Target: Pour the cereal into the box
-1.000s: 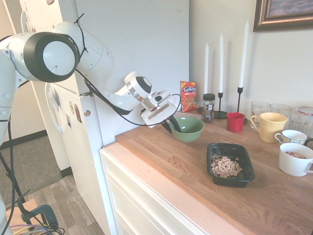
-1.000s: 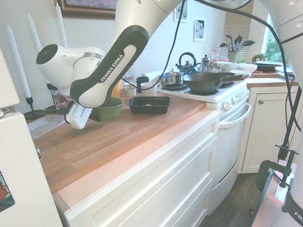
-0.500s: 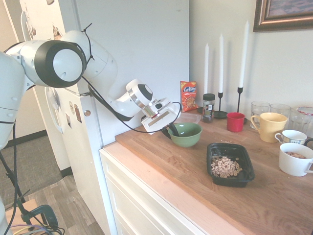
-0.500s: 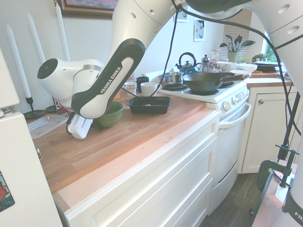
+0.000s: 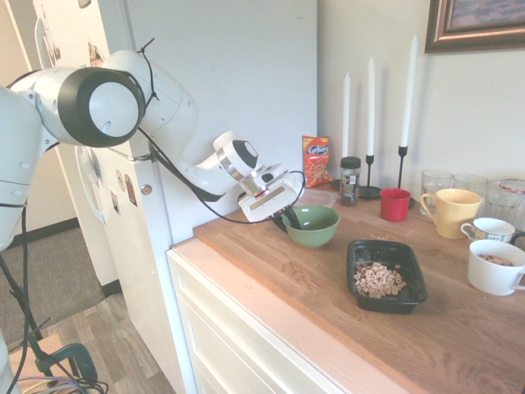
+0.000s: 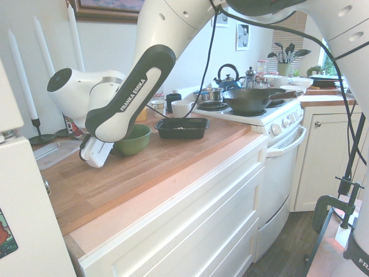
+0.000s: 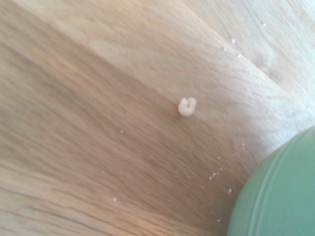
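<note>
One black box (image 5: pixel 385 275) holds the cereal (image 5: pixel 378 280); fingers (image 5: pixel 289 217) clenched on one green bowl (image 5: pixel 310 226).

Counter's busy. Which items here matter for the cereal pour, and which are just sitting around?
In the job:
- cereal, lying in the box
- box, black tray
- green bowl, gripper shut on its rim
- stray cereal piece on the counter

Lying about:
- snack packet
- spice jar
- candles
- red cup
- yellow mug
- white cups
</note>
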Robot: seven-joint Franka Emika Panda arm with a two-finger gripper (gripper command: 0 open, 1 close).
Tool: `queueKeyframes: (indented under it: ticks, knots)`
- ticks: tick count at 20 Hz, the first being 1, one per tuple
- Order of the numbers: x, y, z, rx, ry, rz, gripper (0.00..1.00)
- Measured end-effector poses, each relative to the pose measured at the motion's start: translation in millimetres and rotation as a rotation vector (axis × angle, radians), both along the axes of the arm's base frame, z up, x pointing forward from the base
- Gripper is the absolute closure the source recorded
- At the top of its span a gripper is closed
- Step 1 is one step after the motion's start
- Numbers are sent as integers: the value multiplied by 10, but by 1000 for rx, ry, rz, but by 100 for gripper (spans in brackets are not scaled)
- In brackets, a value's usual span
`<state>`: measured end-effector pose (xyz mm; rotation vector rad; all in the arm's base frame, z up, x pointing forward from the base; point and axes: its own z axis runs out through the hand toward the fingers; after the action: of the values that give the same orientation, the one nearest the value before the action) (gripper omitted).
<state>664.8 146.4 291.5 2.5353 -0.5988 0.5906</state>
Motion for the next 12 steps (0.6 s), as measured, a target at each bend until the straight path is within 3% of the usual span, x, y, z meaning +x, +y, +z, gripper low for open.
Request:
queueKeyframes:
  ticks: [4, 12]
  knots:
    - [55, 52, 231, 112, 33, -54, 0]
    - [95, 66, 1181, 310, 97, -137, 0]
